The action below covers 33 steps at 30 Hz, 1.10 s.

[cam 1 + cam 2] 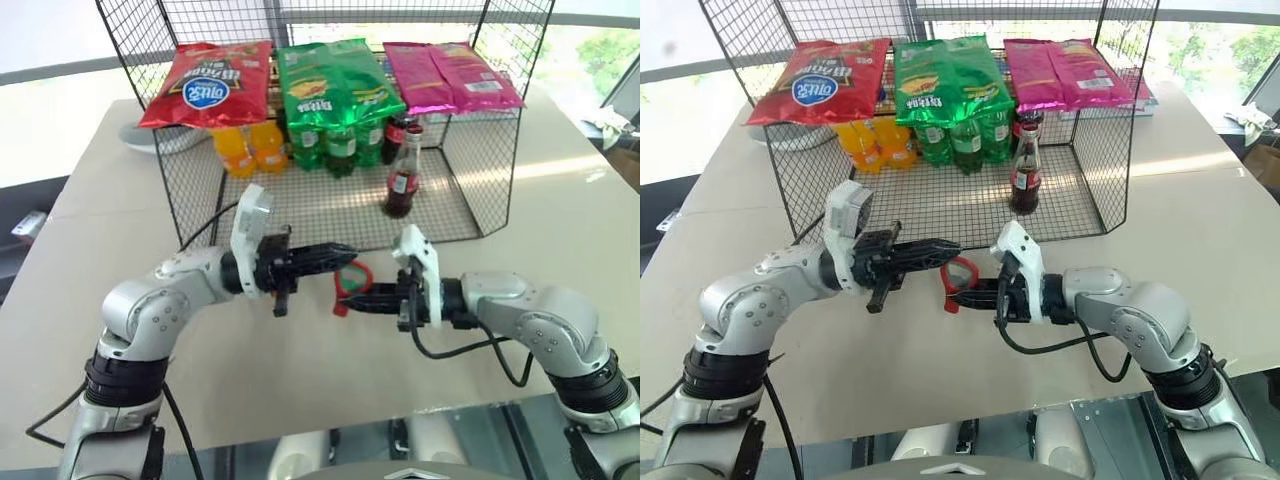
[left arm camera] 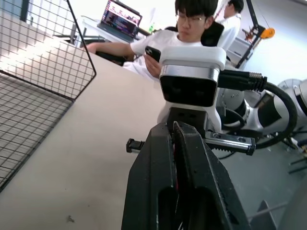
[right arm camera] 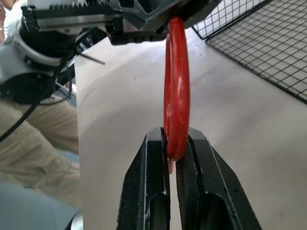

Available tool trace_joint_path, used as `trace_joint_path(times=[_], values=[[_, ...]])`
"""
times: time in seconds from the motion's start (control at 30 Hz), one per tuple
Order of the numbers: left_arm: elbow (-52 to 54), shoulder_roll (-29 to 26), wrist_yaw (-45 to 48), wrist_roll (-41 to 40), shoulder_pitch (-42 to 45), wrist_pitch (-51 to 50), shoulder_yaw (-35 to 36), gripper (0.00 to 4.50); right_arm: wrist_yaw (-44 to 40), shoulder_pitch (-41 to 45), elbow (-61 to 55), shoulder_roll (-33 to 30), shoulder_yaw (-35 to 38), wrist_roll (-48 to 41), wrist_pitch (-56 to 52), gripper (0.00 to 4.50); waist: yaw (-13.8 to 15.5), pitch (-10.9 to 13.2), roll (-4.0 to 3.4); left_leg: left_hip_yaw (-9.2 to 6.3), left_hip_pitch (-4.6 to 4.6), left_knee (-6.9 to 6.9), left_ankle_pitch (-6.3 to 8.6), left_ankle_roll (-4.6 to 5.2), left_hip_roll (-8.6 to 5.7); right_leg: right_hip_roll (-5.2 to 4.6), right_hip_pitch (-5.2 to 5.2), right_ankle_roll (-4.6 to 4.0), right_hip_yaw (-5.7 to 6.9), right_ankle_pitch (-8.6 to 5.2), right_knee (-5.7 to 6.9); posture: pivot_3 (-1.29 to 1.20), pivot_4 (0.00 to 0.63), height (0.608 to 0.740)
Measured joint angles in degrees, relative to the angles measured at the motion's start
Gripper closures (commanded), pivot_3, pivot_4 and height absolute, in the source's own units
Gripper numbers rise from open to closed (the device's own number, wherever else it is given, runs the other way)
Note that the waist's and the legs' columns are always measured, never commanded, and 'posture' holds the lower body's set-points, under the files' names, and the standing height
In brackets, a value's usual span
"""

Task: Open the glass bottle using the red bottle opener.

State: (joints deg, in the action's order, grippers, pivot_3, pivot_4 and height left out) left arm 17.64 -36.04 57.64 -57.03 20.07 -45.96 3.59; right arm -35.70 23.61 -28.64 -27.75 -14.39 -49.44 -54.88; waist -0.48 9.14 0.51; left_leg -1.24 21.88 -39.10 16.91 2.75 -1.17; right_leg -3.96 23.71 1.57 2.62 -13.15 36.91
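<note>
Beige worktop [image 1: 300, 370] carries wire basket [image 1: 470, 190] w/ glass bottle [image 1: 402, 172] upright at its front edge, cap on. Left pincer [image 1: 345, 254] and right pincer [image 1: 352, 303] meet mid-worktop, both clamped on red bottle opener [image 1: 353, 281], held off surface. Right wrist view shows opener edge-on betw. both grips; left wrist view shows seated person [image 2: 184, 26] w/ phone across worktop.

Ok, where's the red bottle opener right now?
The red bottle opener is off the table, gripped from both sides by the left gripper and right gripper, in front of the wire basket where the glass bottle stands.
</note>
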Motion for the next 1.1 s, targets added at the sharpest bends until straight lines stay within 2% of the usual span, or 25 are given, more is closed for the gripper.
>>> trace_joint_path(times=[0.07,0.17,0.27,0.3,0.33,0.37,0.4,0.5,0.57,0.6,0.67,0.77,0.83,0.93,1.1], values=[[0.23,0.36,-0.56,-0.14,-1.65,-0.61,0.18,4.50,0.82,-0.16,-0.03,2.00,2.49,-1.02,0.52,3.06,0.00,0.01,0.00,0.00,-0.01,0.00,0.00,0.00,-0.01,-0.03,0.00,0.00,-0.01,0.00,0.00,0.00,0.150,0.740],[0.19,-0.16,-0.27,-0.16,-2.47,-1.19,0.37,4.50,1.40,-0.07,-0.05,2.13,3.63,-1.04,0.71,3.06,0.10,0.02,0.04,-0.01,-0.01,-0.01,0.00,0.00,-0.02,-0.01,-0.01,0.00,0.01,0.00,0.01,0.00,0.150,0.740],[-0.46,-2.11,0.92,0.50,-2.47,-1.19,0.77,3.71,1.27,-0.07,-0.04,2.08,3.63,-0.83,0.46,2.92,0.03,0.03,0.03,0.00,-0.02,0.00,0.00,0.00,-0.02,0.02,0.00,0.00,0.01,0.00,0.02,0.00,0.150,0.740],[-0.64,-2.34,1.14,0.82,-2.47,-1.08,0.83,3.28,1.14,-0.06,-0.03,2.01,3.61,-0.72,0.39,3.40,0.04,0.03,0.03,0.00,-0.02,0.00,0.00,0.00,-0.02,0.01,0.00,0.00,0.01,0.00,0.02,0.00,0.150,0.740],[-0.97,-2.53,1.19,1.53,-2.46,-0.78,0.84,2.78,0.96,-0.05,-0.03,1.88,3.56,-0.39,0.34,3.62,0.04,0.03,0.03,0.00,-0.02,0.00,0.00,0.00,-0.02,0.01,0.00,0.00,0.01,0.00,0.01,0.00,0.150,0.740],[-1.30,-2.60,1.18,2.23,-2.46,-0.43,0.85,2.29,0.90,-0.06,-0.03,1.72,3.52,0.05,0.35,4.22,0.05,0.03,0.03,0.00,-0.02,0.00,0.00,0.00,-0.02,0.01,0.00,0.00,0.01,0.00,0.01,0.00,0.150,0.740],[-1.63,-2.69,1.12,3.34,-2.47,0.12,0.85,2.27,0.92,-0.06,0.01,1.56,3.32,0.89,0.41,4.47,0.05,0.03,0.03,0.01,-0.01,0.00,0.00,0.00,-0.03,0.01,0.00,0.00,0.01,0.00,0.01,0.00,0.150,0.740],[-2.76,-2.77,0.40,6.37,-2.56,2.05,0.85,2.27,1.42,-0.10,0.50,1.24,1.78,4.08,1.02,4.47,0.03,0.03,0.03,0.01,-0.02,0.00,0.00,0.00,-0.03,0.02,0.00,0.00,0.00,0.00,0.01,0.00,0.150,0.740],[-3.16,-2.64,-1.48,10.09,-4.20,4.85,0.84,2.27,2.59,-0.27,2.37,1.72,0.10,7.03,1.34,3.85,-0.04,0.02,0.03,0.02,-0.03,0.01,0.00,0.00,-0.03,-0.01,0.00,0.00,-0.01,0.00,0.01,0.00,0.150,0.740],[-3.22,-2.58,-1.87,11.09,-4.84,5.48,0.79,2.27,2.75,-0.45,2.87,1.84,-0.23,7.66,1.35,3.69,-0.09,0.03,0.03,0.03,-0.03,0.02,0.00,0.00,-0.03,-0.02,0.00,0.00,-0.02,0.00,0.01,0.00,0.150,0.740],[-2.79,-1.56,-4.95,16.42,-7.91,9.41,0.30,2.27,3.59,-1.66,4.30,2.32,-1.69,10.12,1.42,2.71,-0.08,0.03,0.02,0.02,-0.01,0.05,0.00,-0.01,-0.02,-0.05,0.02,0.00,-0.02,0.00,-0.02,0.00,0.150,0.740],[-0.38,-0.71,-8.24,19.73,-10.45,10.65,-0.35,2.27,4.08,-3.11,4.57,2.59,-2.71,11.78,1.43,1.23,0.18,0.03,0.03,-0.01,0.05,0.06,0.00,-0.01,-0.02,-0.08,0.04,0.00,0.00,0.00,-0.06,0.00,0.150,0.740],[3.36,-1.15,-11.25,22.04,-11.61,9.75,-1.92,2.27,4.39,-4.23,4.28,2.51,-2.50,12.14,1.44,1.23,0.49,0.03,0.03,-0.01,0.06,0.06,0.00,-0.01,-0.04,-0.12,0.04,0.00,-0.01,0.00,-0.08,0.00,0.150,0.740],[7.88,-3.03,-14.83,23.37,-11.48,3.07,-4.79,2.27,3.73,-7.12,2.43,0.35,-2.27,12.60,1.49,1.23,1.04,0.03,0.02,-0.01,0.03,0.06,0.01,-0.01,-0.05,-0.12,0.02,-0.01,-0.01,0.00,-0.08,0.00,0.150,0.740],[4.99,-1.98,-16.41,22.95,-5.16,-6.28,-9.69,2.27,4.66,-7.31,2.37,1.03,-2.05,13.69,1.34,1.23,1.19,0.03,0.03,-0.08,-0.01,0.04,0.02,0.02,-0.03,-0.01,0.00,-0.01,0.09,0.00,0.02,0.00,0.150,0.740]])
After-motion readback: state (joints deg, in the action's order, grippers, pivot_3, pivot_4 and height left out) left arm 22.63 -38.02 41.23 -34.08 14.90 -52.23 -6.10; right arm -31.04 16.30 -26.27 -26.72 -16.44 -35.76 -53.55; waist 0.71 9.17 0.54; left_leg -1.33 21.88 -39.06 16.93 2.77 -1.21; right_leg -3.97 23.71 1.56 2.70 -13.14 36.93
